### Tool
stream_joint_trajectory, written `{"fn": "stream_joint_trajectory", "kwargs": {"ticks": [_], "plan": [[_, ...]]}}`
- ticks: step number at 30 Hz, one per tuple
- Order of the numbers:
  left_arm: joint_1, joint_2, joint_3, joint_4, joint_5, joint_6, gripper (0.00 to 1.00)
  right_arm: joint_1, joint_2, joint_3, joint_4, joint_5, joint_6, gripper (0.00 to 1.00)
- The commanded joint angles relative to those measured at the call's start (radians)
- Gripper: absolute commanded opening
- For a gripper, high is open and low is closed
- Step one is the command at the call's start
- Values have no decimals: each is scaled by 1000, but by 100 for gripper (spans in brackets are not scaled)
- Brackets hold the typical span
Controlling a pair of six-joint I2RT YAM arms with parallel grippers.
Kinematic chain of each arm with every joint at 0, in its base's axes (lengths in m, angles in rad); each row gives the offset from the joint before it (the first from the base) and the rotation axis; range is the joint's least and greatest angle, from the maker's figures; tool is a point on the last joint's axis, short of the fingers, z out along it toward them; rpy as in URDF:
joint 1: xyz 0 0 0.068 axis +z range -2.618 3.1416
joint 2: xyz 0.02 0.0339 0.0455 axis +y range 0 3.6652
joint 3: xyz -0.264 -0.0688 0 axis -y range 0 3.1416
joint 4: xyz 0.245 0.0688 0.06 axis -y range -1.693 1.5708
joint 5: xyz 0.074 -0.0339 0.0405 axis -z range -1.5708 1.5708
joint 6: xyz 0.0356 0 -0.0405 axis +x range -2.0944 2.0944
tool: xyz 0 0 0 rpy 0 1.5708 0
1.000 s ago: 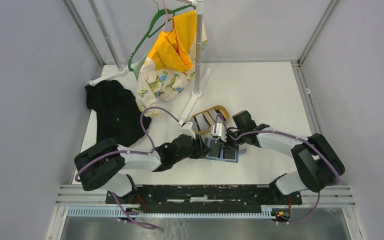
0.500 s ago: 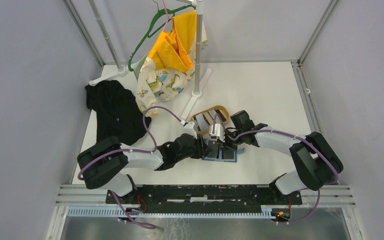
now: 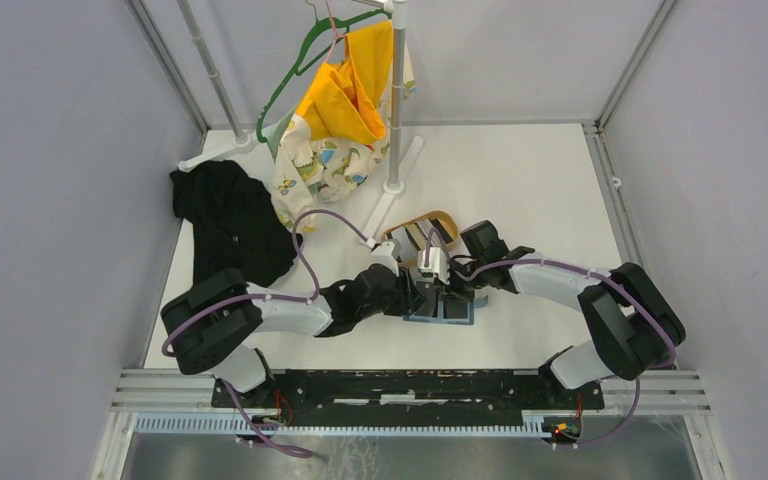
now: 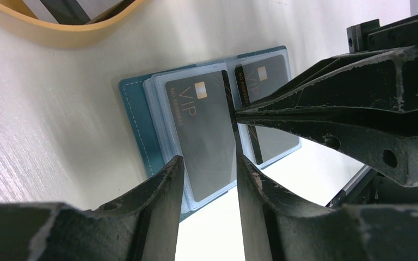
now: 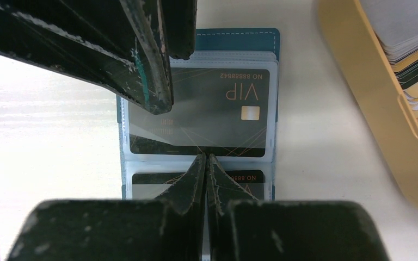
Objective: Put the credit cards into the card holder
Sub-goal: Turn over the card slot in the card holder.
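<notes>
White table [image 3: 520,180], clothes rack [image 3: 350,90] at the far side, black garment [image 3: 230,225] far left. Tan wooden tray [image 5: 359,81] sits mid-table with the unused credit cards [image 5: 408,32] stacked inside. Just on its near side lies the card holder [image 4: 136,114], teal, open flat, clear sleeves up. Two dark VIP cards show in the sleeves, one each side of the fold; the left one [image 4: 204,136] looks almost fully in.

Right gripper [image 5: 206,157]: jaws pressed together, tips down on the fold between the two sleeves, pinching the clear sleeve's edge there. Left gripper [image 4: 209,163]: jaws partly spread, straddling one end of the left card; can't tell if they touch it, and nothing is pinched.

Step looks like seating that card. To do it well: keep the right tips pinched on the sleeve's edge so the holder can't slide, push the card flat along the sleeve, no lifting, and avoid snagging the sleeve lip. More cards wait in the tray.
</notes>
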Motion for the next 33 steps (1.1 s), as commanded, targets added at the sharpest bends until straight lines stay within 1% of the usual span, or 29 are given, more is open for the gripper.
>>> {"fn": "stream_joint_trajectory", "kwargs": {"ticks": [1,5,11,14,20,23,24,28,30,33], "plan": [[0,9,49,-25,-12,-27,48,9,13,27,-12,-11,1,6],[1,16,63,-52,-13,-28,49,9,13,28,-13,-11,2,6],[-3,33,72,-39,4,-32,50,10,14,29,-15,-5,0,6],[-10,6,65,-36,-17,-25,52,10,15,33,-22,-5,-2,6],[-22,-64,41,-35,-67,-1,61,9,16,35,-27,-6,-6,6],[-25,-117,11,-31,-83,7,68,10,15,36,-29,-7,-9,6],[-23,-136,-4,-22,-85,10,71,10,16,36,-31,-9,-11,6],[-24,-199,-80,64,-69,1,85,10,19,39,-39,-28,-20,6],[-23,-214,-107,100,-59,-10,87,9,20,38,-42,-43,-26,6],[-23,-224,-137,136,-46,-25,87,11,26,38,-45,-58,-32,6]]}}
